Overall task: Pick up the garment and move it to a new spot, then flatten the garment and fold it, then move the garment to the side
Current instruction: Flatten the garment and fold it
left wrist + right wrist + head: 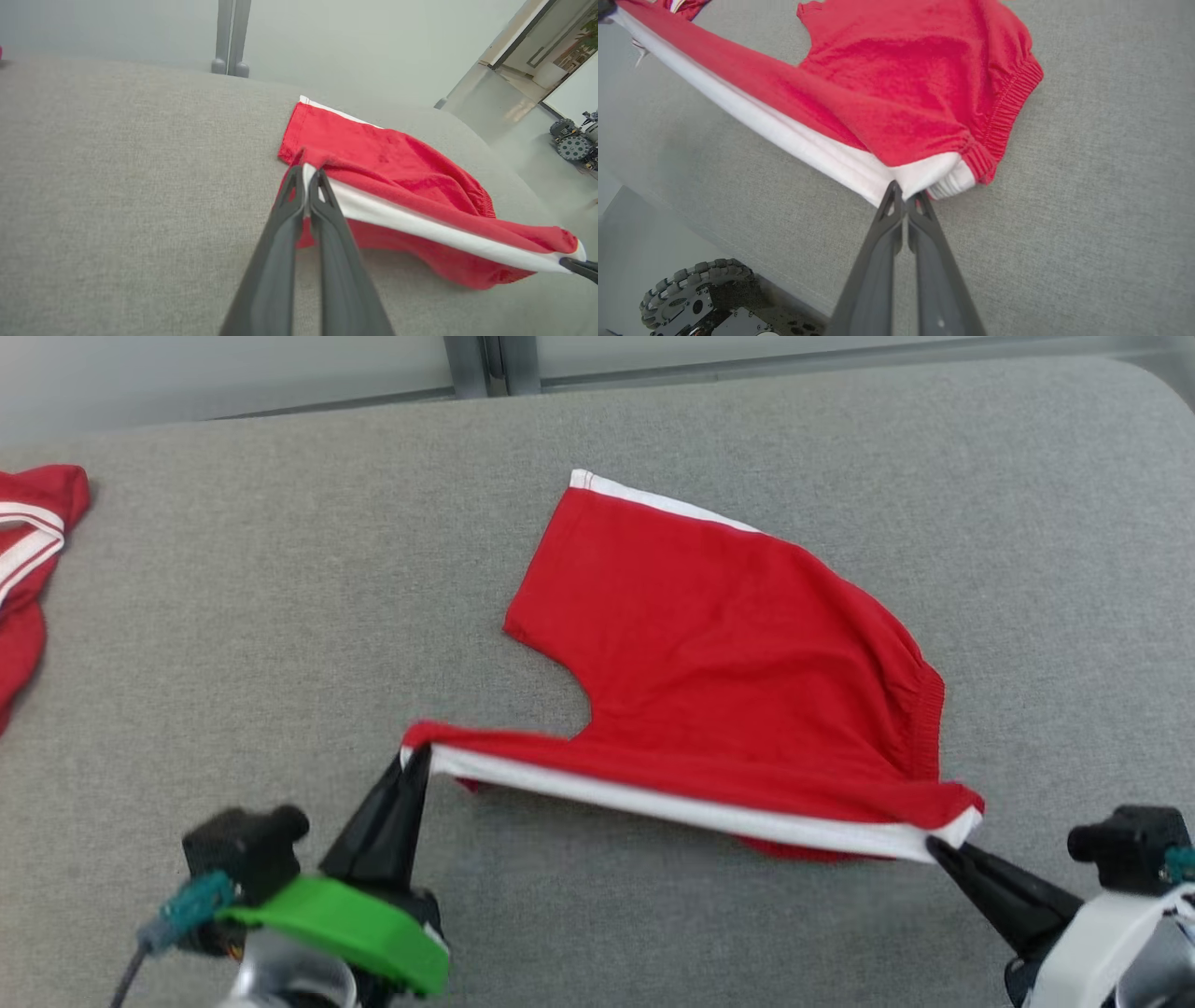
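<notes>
On the grey table (280,644), red shorts (728,644) stretched taut.
Left gripper (415,761) clamps the white stripe (672,807) at its leg end, right gripper (934,847) at its waistband end; the rest lies on the table.

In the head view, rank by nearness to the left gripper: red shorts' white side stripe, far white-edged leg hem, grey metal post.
1. White side stripe: in the left gripper.
2. White-edged leg hem: ahead.
3. Grey metal post: farthest back.
</notes>
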Controlling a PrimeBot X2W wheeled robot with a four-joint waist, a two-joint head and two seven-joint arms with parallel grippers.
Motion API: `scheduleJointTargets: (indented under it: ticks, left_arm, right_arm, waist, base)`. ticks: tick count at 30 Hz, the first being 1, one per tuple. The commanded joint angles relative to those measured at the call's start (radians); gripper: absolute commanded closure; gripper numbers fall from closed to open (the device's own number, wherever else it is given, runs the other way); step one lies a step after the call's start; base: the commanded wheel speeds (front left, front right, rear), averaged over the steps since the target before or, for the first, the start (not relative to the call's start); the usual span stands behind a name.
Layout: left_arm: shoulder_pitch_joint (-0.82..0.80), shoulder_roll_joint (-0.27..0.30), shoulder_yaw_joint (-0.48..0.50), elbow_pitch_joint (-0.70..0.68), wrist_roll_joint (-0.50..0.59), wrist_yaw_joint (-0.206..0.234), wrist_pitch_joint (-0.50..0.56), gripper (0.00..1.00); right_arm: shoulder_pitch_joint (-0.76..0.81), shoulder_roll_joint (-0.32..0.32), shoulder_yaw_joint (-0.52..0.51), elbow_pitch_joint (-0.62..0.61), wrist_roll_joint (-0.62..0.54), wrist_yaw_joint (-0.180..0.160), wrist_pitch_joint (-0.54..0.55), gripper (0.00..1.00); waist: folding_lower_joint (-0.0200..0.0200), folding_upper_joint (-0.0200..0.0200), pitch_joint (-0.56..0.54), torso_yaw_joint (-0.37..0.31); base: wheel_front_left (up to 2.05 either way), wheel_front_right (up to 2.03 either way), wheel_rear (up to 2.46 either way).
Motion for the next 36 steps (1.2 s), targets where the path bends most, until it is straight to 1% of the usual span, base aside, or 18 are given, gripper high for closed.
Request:
scheduleJointTargets:
  ticks: [1,4,6,9,10,12,14,16,21,26,31,36]
  left_arm:
    - [-0.096,0.030,0.008,0.003,0.025,0.005,0.043,1.00]
    - [-0.279,0.040,-0.015,0.023,0.031,-0.012,0.179,1.00]
    - [-0.384,0.054,-0.025,0.047,0.036,-0.028,0.256,1.00]
    - [-0.541,0.073,-0.037,0.106,0.032,-0.052,0.379,1.00]
    - [-0.592,0.069,-0.038,0.129,0.020,-0.057,0.417,1.00]
    - [-0.664,0.073,-0.044,0.168,0.012,-0.069,0.476,1.00]
    - [-0.742,0.064,-0.045,0.221,-0.007,-0.081,0.530,1.00]
    - [-0.803,0.056,-0.051,0.272,-0.016,-0.094,0.563,1.00]
    - [-0.913,0.045,-0.071,0.380,-0.002,-0.115,0.604,1.00]
    - [-0.982,0.039,-0.071,0.465,0.010,-0.125,0.596,1.00]
    - [-0.989,0.039,-0.064,0.496,-0.004,-0.131,0.586,1.00]
    - [-0.969,0.038,-0.063,0.502,-0.017,-0.131,0.579,1.00]
  right_arm:
    - [-0.060,-0.010,0.013,0.019,0.018,-0.004,0.015,1.00]
    - [-0.193,-0.010,0.059,0.059,0.071,-0.003,0.044,1.00]
    - [-0.273,-0.010,0.078,0.091,0.079,-0.003,0.056,1.00]
    - [-0.386,0.009,0.113,0.149,0.125,-0.003,0.078,1.00]
    - [-0.422,0.018,0.122,0.168,0.147,-0.003,0.088,1.00]
    - [-0.474,0.029,0.135,0.193,0.175,-0.003,0.097,1.00]
    - [-0.528,0.038,0.151,0.219,0.200,-0.003,0.106,1.00]
    - [-0.563,0.046,0.161,0.244,0.227,-0.003,0.107,1.00]
    - [-0.626,0.048,0.194,0.265,0.267,-0.003,0.096,1.00]
    - [-0.668,0.044,0.217,0.268,0.307,-0.003,0.070,1.00]
    - [-0.674,0.025,0.208,0.233,0.353,-0.003,0.051,1.00]
    - [-0.659,0.011,0.179,0.193,0.413,-0.003,0.079,1.00]
  waist:
    - [0.0001,0.0000,0.125,-0.055]
    - [0.0001,0.0000,0.196,-0.078]
    - [0.0001,0.0000,0.230,-0.092]
    - [0.0001,0.0000,0.276,-0.117]
    - [0.0001,0.0000,0.289,-0.126]
    - [0.0001,0.0000,0.309,-0.140]
    - [0.0001,0.0000,0.329,-0.155]
    - [0.0001,0.0000,0.340,-0.166]
    - [0.0001,0.0000,0.355,-0.184]
    - [0.0001,0.0000,0.359,-0.199]
    - [0.0001,0.0000,0.341,-0.201]
    - [0.0001,0.0000,0.322,-0.196]
  base:
    - [0.00,0.00,0.00]
    - [0.00,0.00,0.00]
    - [0.00,0.00,0.00]
    - [0.00,0.00,0.00]
    - [0.00,0.00,0.00]
    - [0.00,0.00,0.00]
    - [0.00,0.00,0.00]
    - [0.00,0.00,0.00]
    - [0.00,0.00,0.00]
    - [0.00,0.00,0.00]
    - [0.00,0.00,0.00]
    - [0.00,0.00,0.00]
